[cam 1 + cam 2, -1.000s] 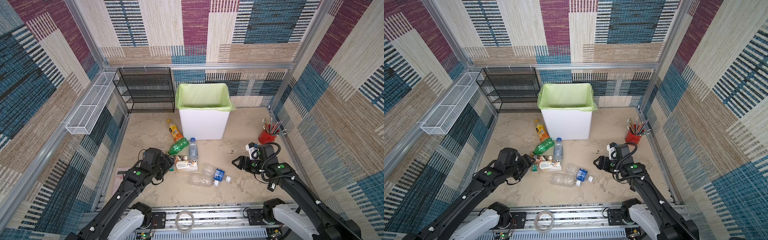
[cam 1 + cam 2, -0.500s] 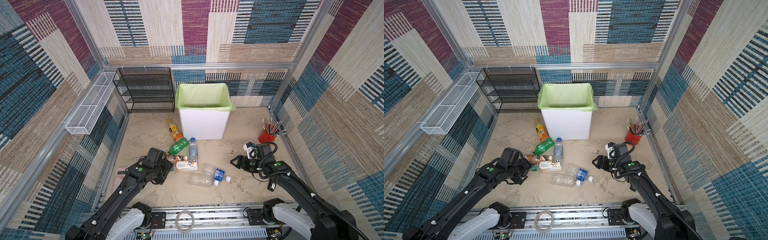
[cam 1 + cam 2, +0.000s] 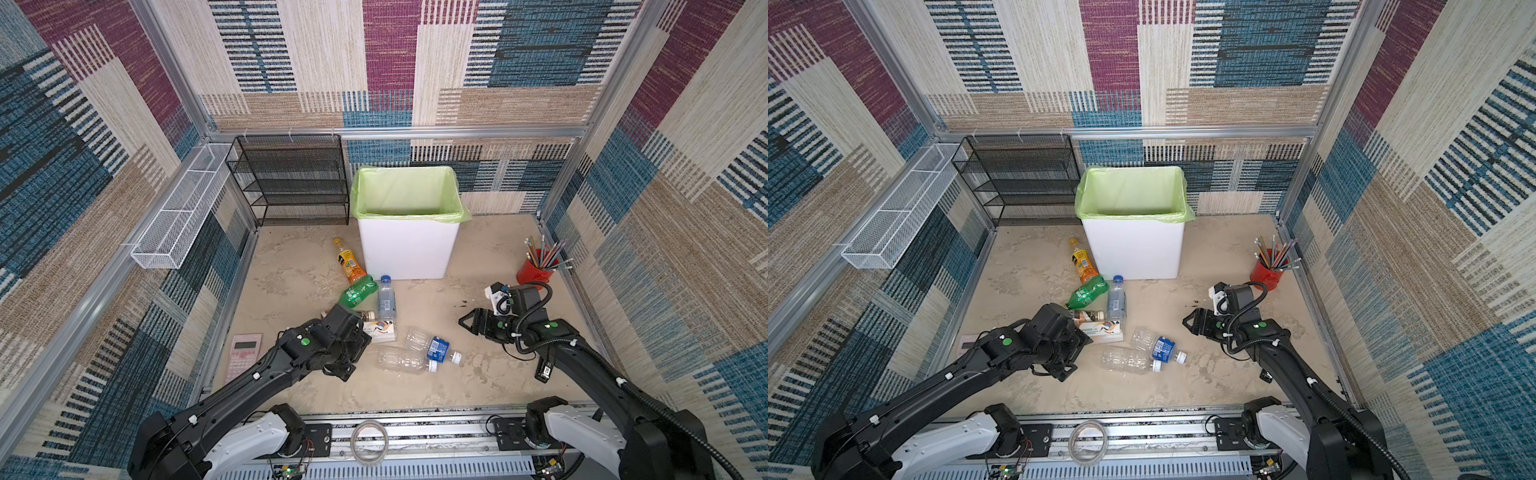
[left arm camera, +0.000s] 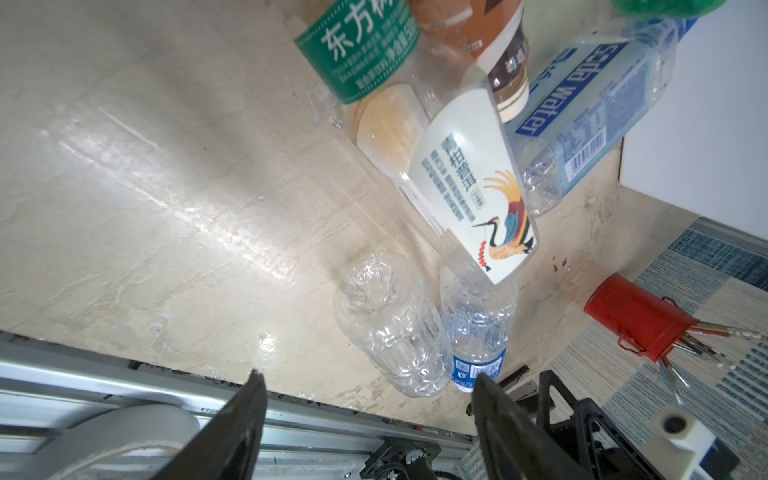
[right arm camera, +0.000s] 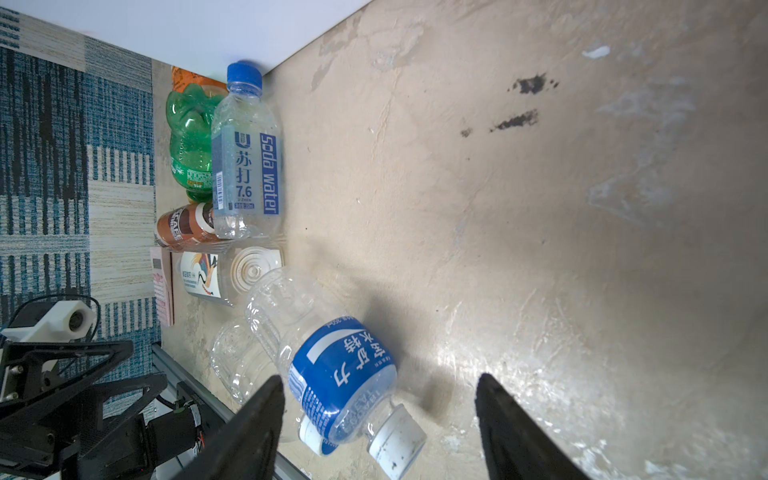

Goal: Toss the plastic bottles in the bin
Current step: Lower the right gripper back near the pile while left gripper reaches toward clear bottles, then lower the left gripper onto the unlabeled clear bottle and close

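Both my left gripper [image 4: 365, 376] and right gripper [image 5: 379, 377] gape empty, so I'd pinch the light, crushable, slick blue-labelled bottle [image 5: 340, 374] at its label, among plastic bottles [image 3: 386, 299] strewn nearside of the bin [image 3: 407, 253].

Bottles [image 3: 386, 297] on floor beside bin [image 3: 405, 253]

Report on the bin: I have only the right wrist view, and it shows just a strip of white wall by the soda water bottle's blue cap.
Observer: In both top views the bin stands upright, and no bottle shows in the visible part of its light-green bag.
Operator: Name whatever stands behind my wrist.
Observer: A red cup of pencils stands upright close to it.
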Tool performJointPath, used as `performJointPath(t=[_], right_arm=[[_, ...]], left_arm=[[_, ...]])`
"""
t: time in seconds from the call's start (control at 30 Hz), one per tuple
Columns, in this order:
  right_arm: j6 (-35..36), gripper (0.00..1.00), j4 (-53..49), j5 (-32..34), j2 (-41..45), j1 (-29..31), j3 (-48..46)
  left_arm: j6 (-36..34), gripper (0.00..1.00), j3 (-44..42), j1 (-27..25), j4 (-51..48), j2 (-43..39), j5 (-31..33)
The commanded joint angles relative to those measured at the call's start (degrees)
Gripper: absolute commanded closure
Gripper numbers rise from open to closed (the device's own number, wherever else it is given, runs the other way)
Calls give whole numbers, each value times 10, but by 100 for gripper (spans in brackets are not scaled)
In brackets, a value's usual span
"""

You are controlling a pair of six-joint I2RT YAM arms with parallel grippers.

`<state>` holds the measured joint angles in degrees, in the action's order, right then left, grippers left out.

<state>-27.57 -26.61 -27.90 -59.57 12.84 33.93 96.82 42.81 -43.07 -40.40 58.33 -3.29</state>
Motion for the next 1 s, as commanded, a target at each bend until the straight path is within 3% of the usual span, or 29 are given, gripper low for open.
performJointPath(t=[0.0,0.47,0.97], right_arm=[[2,26,23,-3,-4,1,6],[-21,26,44,0,2,0,1],[-27,26,45,5,16,0,-5]], left_arm=[[79,18,5,-20,13,5,29],[208,7,32,-123,29,74,61],[247,4,64,-159,73,171,37]])
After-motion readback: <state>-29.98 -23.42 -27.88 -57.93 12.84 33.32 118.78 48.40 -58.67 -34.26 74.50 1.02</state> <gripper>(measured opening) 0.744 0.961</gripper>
